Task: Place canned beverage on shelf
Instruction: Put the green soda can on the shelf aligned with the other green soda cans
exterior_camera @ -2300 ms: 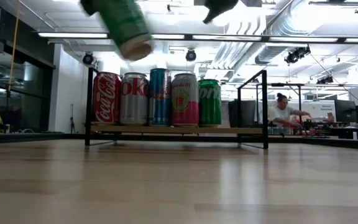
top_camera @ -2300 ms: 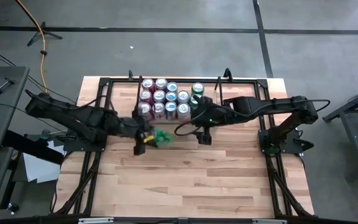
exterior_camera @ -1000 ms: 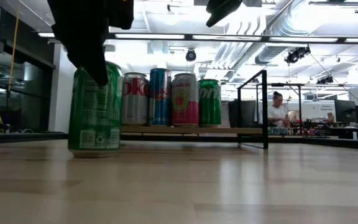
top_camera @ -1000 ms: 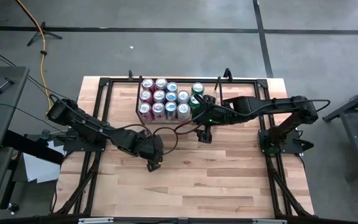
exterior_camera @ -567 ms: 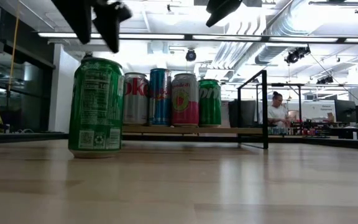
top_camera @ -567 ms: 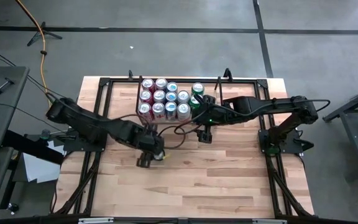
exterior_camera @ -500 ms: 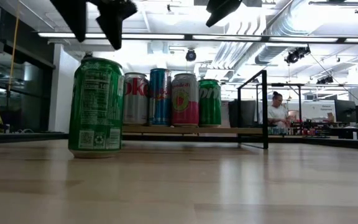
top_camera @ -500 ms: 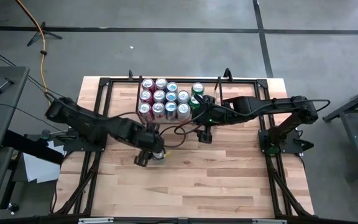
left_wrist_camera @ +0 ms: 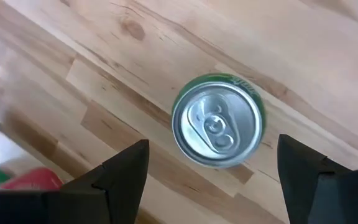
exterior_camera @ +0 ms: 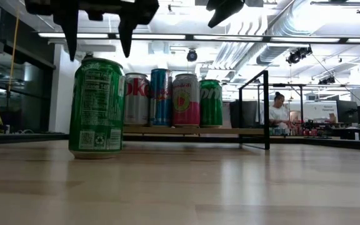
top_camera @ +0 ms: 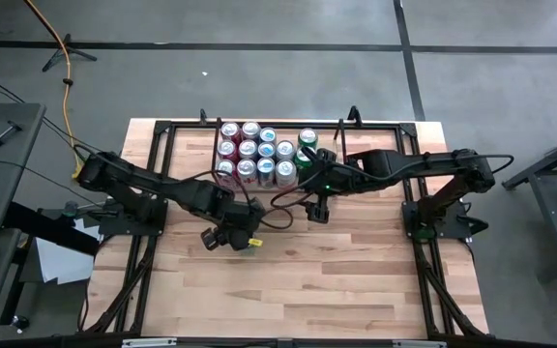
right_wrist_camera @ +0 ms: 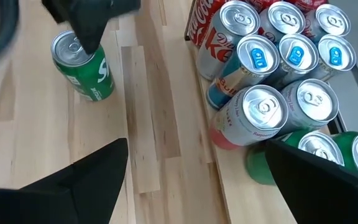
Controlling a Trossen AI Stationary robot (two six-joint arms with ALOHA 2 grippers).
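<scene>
- Green aluminium beverage can [exterior_camera: 96, 107] is seen upright on the light wooden table [top_camera: 356, 271], in front of the shelf's left corner, outside the black-rod shelf [top_camera: 259, 155]; nothing grips it
- Left gripper [exterior_camera: 99, 28] is poised just above the can, pointing down, jaws part open and empty
- Right gripper [top_camera: 315, 211] is held beside the shelf, jaws wide, empty
- One loose can is counted; the exact number on the shelf cannot be told

Hidden and cut-off parts around the green can

In the high view the left claw [top_camera: 225, 239] covers nearly all of the green can [top_camera: 250, 243]; its label print is too small to read. In the low view that can [exterior_camera: 96, 107] blocks the shelf [exterior_camera: 180, 130]'s left end and part of a silver can [exterior_camera: 136, 100]. The right claw [exterior_camera: 225, 9] is cut off by the top edge.
</scene>
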